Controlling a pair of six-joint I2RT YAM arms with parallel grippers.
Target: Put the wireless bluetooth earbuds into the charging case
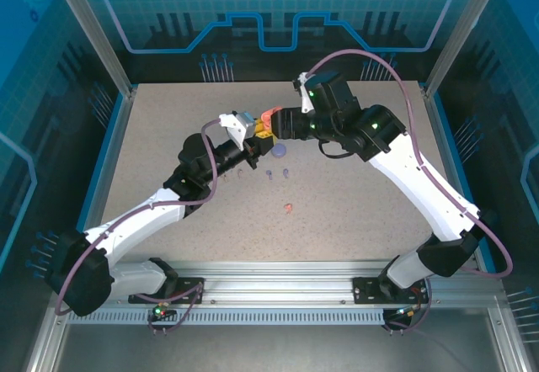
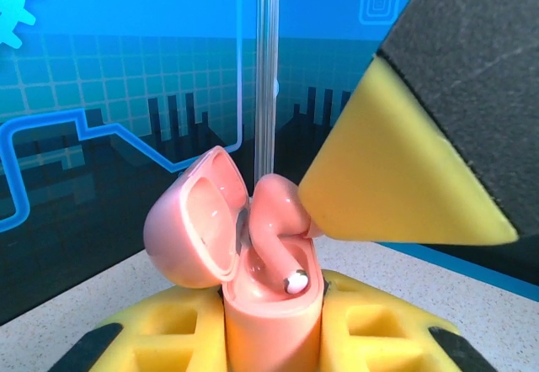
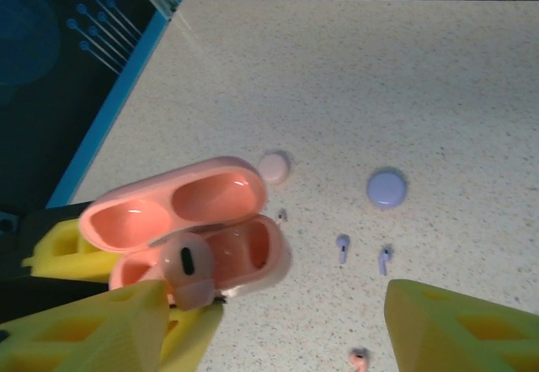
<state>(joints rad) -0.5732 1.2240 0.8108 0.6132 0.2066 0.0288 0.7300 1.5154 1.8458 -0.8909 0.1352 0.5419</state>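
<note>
Mid-bench (image 1: 354, 212), both arms fold in toward each other, wrists nearly meeting.

I read the left gripper (image 1: 258, 146) as jaws clenched on the base of the pink case (image 2: 271, 326). The case is upright, lid hinged open to one side.

On the right gripper (image 3: 278, 296) the jaws are released and wide apart. One yellow fingertip (image 2: 379, 187) presses the pink earbud (image 3: 187, 267), which is stem-down in the case, head above the rim.

The blue border (image 3: 109, 111) is well apart, with open surface beyond the case. Loose there are two purple buds (image 3: 343, 246) side by side and a coral bud (image 3: 360, 358). I also see a round pale pink piece (image 3: 273, 167) and a lilac piece (image 3: 386, 188).

Case glossy and rounded, fingertips matte with cut-out pockets, bench gritty and speckled.
</note>
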